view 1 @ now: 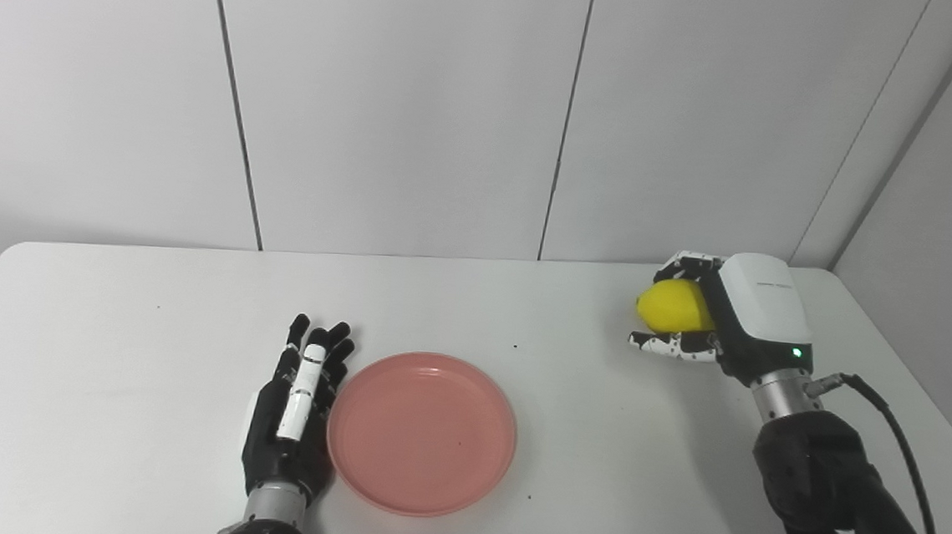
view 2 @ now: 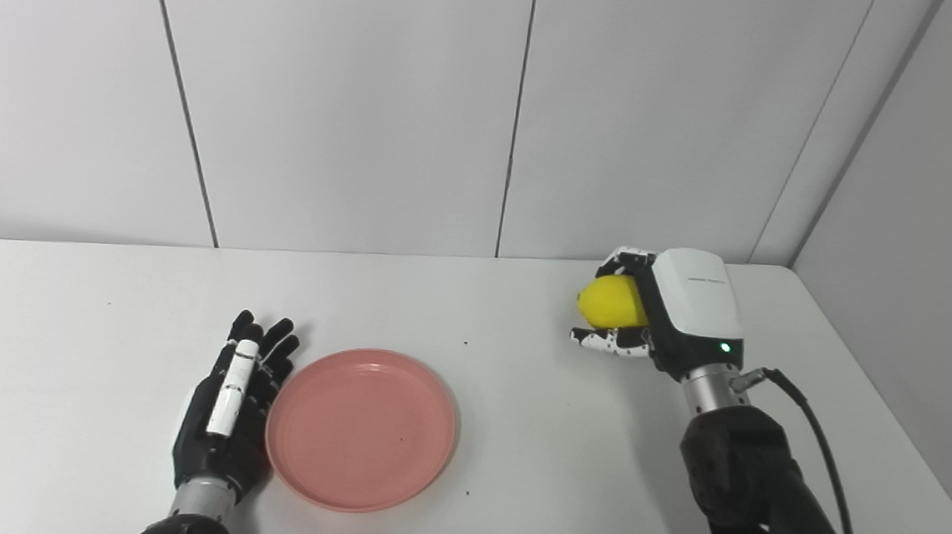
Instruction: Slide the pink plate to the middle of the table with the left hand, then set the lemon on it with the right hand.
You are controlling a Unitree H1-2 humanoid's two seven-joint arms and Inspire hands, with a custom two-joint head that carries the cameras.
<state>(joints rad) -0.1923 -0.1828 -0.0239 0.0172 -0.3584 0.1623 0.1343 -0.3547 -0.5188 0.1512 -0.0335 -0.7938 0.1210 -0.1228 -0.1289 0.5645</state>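
We have the lemon [view 1: 674,307] wrapped in our right hand [view 1: 720,317], fingers closed around it, held near the table's [view 1: 147,294] far right side. The pink plate [view 1: 422,432] lies flat near the middle, down and to the left of the lemon, well apart from it. Our left hand [view 1: 296,401] rests flat with fingers spread against the plate's left rim, holding nothing. So we judge the carry runs leftward and toward us; the right hand does it alone.
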